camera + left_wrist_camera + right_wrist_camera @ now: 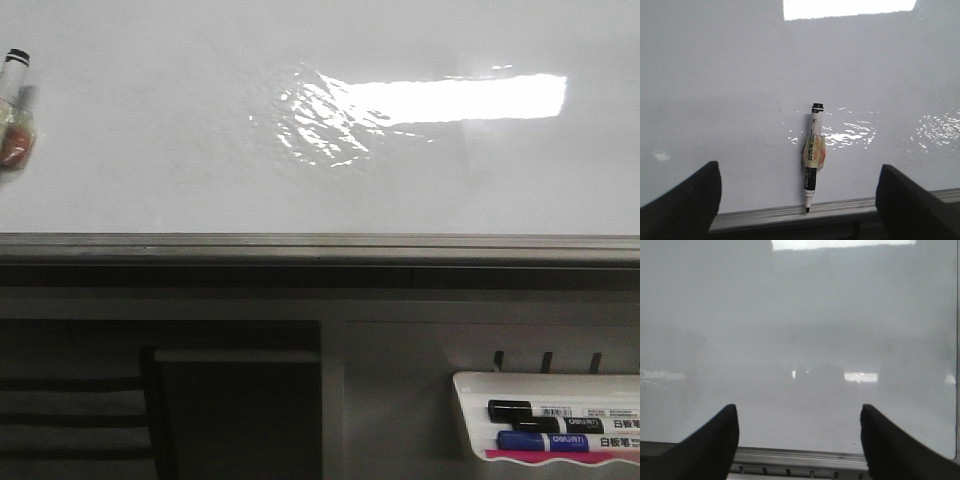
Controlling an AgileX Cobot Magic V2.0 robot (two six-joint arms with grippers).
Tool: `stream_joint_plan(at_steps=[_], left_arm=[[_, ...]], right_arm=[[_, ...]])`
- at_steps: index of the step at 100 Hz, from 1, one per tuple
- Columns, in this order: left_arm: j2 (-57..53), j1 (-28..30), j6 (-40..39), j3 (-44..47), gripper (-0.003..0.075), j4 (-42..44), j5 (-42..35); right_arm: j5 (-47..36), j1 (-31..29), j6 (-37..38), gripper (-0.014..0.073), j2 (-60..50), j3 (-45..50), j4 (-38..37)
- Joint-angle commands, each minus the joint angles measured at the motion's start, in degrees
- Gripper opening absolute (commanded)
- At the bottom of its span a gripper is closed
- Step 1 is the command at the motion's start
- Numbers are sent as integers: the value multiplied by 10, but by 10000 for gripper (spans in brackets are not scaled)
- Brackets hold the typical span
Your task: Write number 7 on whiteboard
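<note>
In the front view the whiteboard [150,130] is blank: no number 7 is seen on it. A marker [14,105] lies at its far left edge, so it could be missed or knocked off the rim. Neither arm is shown. In the tray [540,380] below right, a black marker [545,410] and a blue marker [550,441] are marked "deli", with Chinese characters beside.

In the left wrist view the left gripper [797,200] is held with its jaws wide apart and empty, the uncapped marker lying between them, tip at the grey rim [840,206]; its label cannot be read. A skewed grasp could tilt the tip and smear ink.

In the right wrist view the right gripper [797,437] is likewise spread and empty over bare board
</note>
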Motion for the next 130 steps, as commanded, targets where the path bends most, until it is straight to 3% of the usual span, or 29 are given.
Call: stream_joint_plan(at_steps=[1, 45, 78, 101, 130], left_arm=[[8, 1, 0, -19, 579, 0, -48], [31, 1, 25, -17, 438, -25, -61], [170, 1, 55, -18, 421, -27, -60], [275, -3, 55, -20, 421, -64, -135], [377, -40, 55, -20, 421, -48, -252]], right_arm=[[-47, -2, -6, 471, 8, -19, -6], [-37, -2, -6, 471, 17, -19, 12], [-37, -2, -6, 471, 20, -19, 13], [-37, -2, -6, 471, 20, -19, 13], [-37, -2, -6, 471, 20, -19, 13]])
